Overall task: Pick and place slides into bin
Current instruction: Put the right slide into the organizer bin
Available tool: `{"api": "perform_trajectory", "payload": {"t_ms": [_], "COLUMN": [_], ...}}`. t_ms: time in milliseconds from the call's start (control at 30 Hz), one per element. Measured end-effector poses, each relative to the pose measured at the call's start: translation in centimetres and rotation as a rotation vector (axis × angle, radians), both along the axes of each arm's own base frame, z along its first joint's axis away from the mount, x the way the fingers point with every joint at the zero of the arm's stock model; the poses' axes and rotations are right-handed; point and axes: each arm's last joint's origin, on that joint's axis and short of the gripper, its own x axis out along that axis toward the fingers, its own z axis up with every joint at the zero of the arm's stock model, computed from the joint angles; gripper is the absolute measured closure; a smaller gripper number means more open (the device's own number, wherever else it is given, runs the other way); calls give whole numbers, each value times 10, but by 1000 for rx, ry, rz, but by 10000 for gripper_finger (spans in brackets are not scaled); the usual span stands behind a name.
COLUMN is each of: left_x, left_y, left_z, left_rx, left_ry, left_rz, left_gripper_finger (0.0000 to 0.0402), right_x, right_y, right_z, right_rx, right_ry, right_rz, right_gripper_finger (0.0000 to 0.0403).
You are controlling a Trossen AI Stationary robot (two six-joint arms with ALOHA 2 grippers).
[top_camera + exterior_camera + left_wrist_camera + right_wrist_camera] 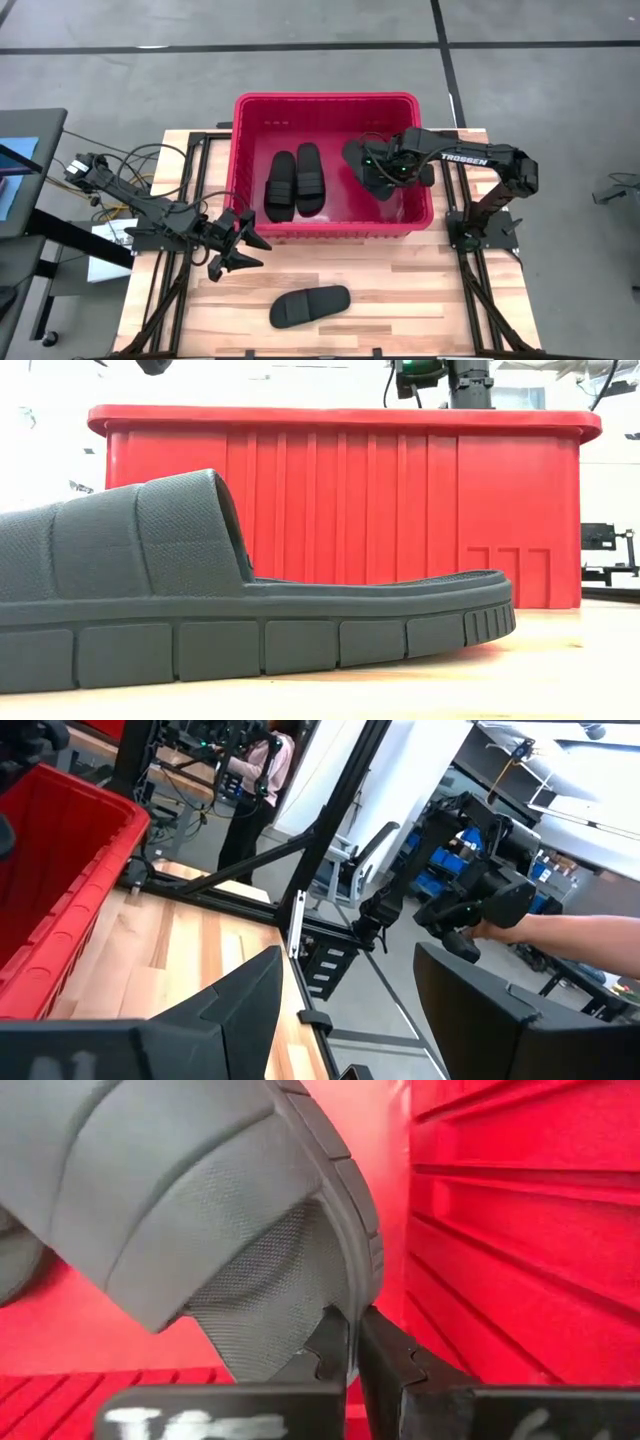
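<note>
Filling the low view, one black slide (200, 610) lay alone on the wooden table (420, 300), in front of the red bin (250, 110) and near the table's front edge. Two more slides (296, 180) rested side by side on the bin's floor, left of centre. Inside the bin's right half, the right gripper (383, 172) had its fingers (330, 1350) pinched almost together on the edge of a fourth slide (190, 1200), just beside the ribbed red wall. At the bin's front left corner, the left gripper (240, 245) hung over the table with fingers (240, 995) spread wide, holding nothing. A person's forearm (560, 932) showed beyond the table
</note>
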Motion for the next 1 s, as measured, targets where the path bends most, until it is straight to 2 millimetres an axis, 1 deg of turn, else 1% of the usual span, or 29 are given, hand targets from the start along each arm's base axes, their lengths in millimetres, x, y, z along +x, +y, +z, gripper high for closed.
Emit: {"api": "perform_trajectory", "payload": {"t_ms": [267,533,1000], "left_x": [0,0,0], "left_y": [0,0,0], "left_z": [-1,-1,-2], "left_rx": [2,6,10], "left_ry": [6,12,21], "left_rz": [0,0,-1], "left_gripper_finger": [184,184,184], "right_x": [-5,-5,-8], "right_y": [0,-3,-1], "right_z": [3,9,9], "right_rx": [-40,-18,11], "right_ry": [33,14,36], "right_rz": [-38,-37,-63], "right_gripper_finger": [403,403,403]}}
